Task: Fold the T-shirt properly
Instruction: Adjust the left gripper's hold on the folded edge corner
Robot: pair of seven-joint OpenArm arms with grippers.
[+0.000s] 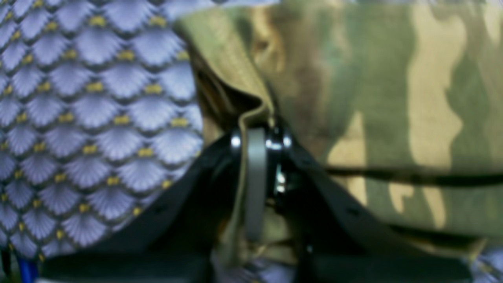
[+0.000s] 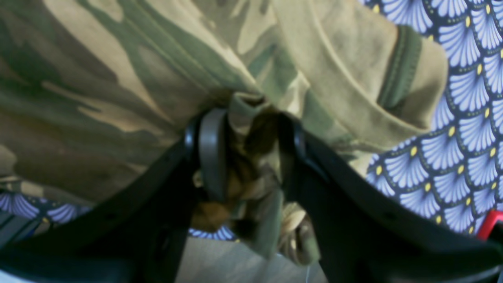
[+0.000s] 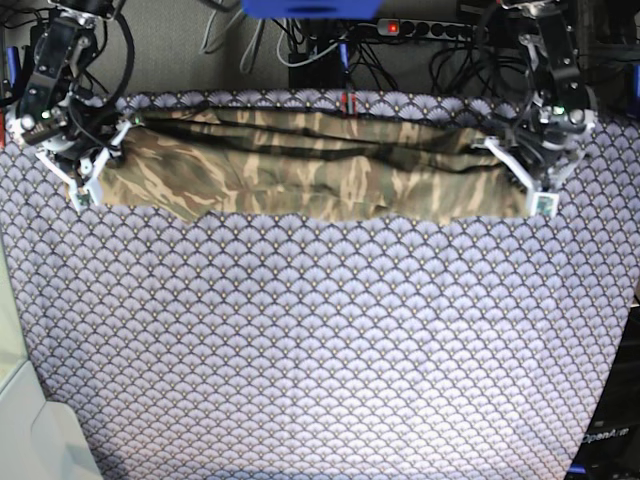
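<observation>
**Mia:** Where was the T-shirt (image 3: 300,170)?

**Ben:** It lay near the top of the base view, stretched out in a long band from the left side to the right side. It was on the purple-grey cloth with fan shapes (image 3: 320,340), which covered the whole table. The shirt had tan, green and brown streaks, and it looked bunched and wrinkly along its top edge.

**Mia:** What was the left gripper (image 1: 261,133) doing?

**Ben:** It was at the shirt's end on the right side of the base view. In the left wrist view its two black fingers (image 1: 255,177) were pinched tight together, with a thin edge of the shirt caught between them. The fan cloth filled the left half of that view and the shirt filled the right half.

**Mia:** And the right gripper (image 2: 247,137)?

**Ben:** It was at the other end, in the upper left of the base view. In the right wrist view its fingers (image 2: 212,153) were clamped on a thick bunch of the shirt, so they stood a bit apart. A folded sleeve with a green hem (image 2: 401,67) lay in the upper right of that view, with the fan cloth past it.

**Mia:** Was anything else up there?

**Ben:** Dark cables (image 3: 300,40) sat behind the table at the top
</observation>
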